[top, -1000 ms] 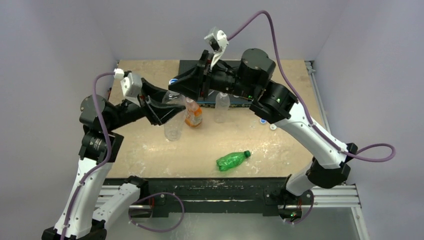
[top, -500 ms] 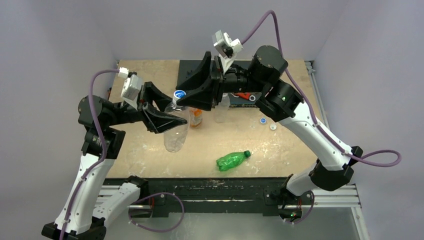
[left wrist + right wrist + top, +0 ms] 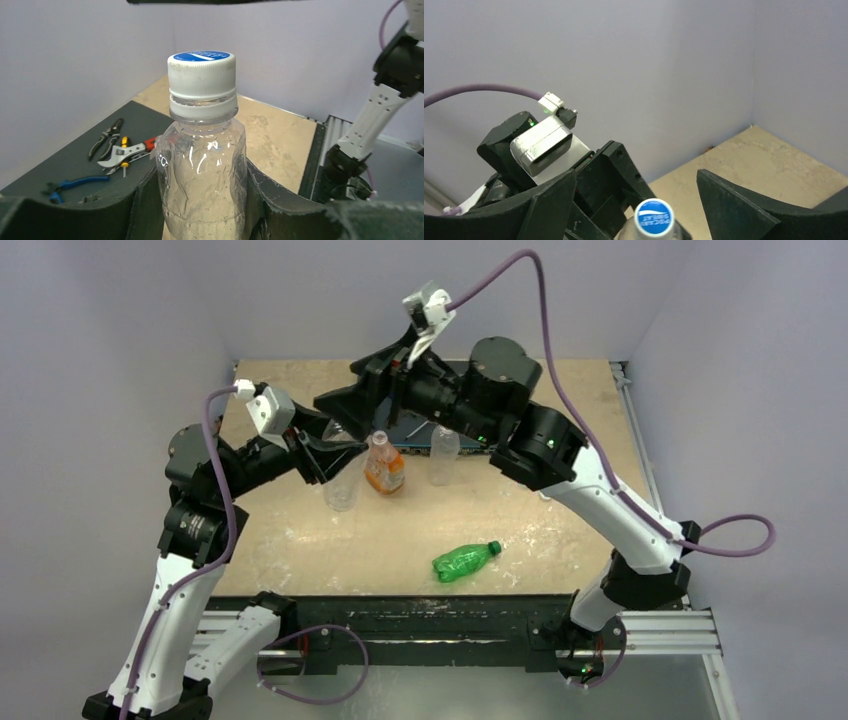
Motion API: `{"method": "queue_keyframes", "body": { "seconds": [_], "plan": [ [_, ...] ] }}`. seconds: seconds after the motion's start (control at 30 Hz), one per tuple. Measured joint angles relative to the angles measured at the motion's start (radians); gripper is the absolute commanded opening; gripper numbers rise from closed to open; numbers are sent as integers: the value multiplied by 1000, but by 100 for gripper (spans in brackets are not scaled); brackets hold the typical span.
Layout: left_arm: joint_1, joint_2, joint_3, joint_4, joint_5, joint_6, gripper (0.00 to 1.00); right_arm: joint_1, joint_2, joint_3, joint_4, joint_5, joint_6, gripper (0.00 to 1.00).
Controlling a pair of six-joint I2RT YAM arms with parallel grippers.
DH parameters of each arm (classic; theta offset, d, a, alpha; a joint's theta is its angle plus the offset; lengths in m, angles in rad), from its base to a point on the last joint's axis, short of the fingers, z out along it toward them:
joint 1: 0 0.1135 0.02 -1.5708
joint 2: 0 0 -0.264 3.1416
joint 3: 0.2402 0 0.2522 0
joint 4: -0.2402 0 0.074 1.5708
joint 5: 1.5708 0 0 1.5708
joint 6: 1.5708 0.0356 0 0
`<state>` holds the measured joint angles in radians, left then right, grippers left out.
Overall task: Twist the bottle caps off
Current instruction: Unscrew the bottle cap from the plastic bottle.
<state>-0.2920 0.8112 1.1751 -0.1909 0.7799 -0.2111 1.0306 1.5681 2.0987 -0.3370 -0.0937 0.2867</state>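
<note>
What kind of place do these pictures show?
Probably a robot test cell in a lab: plain walls enclose a wooden table, two arms are bolted to a metal rail at its edge, and hand tools lie on a dark mat.

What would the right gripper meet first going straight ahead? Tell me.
Probably the blue-topped white cap of the clear bottle held in the left gripper; it lies ahead of the open right gripper, though depth is unclear.

Blue-faced cap [image 3: 654,218] beneath spread right tool [image 3: 636,175]
</note>
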Motion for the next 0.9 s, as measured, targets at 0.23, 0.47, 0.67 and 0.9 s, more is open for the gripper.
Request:
{"method": "queue_keyframes", "body": {
  "seconds": [0.23, 0.47, 0.67, 0.9],
  "plan": [
    [0, 5, 0, -45, -113, 69, 0, 48, 85, 50, -79, 187, -8, 72],
    [0, 4, 0, -44, -132, 75, 0, 42, 96, 63, -91, 235, -7, 62],
    [0, 4, 0, -44, -138, 75, 0, 42, 96, 63, -90, 232, 2, 55],
    [0, 5, 0, -43, -155, 75, 0, 42, 109, 63, -90, 223, 20, 51]
  ]
}}
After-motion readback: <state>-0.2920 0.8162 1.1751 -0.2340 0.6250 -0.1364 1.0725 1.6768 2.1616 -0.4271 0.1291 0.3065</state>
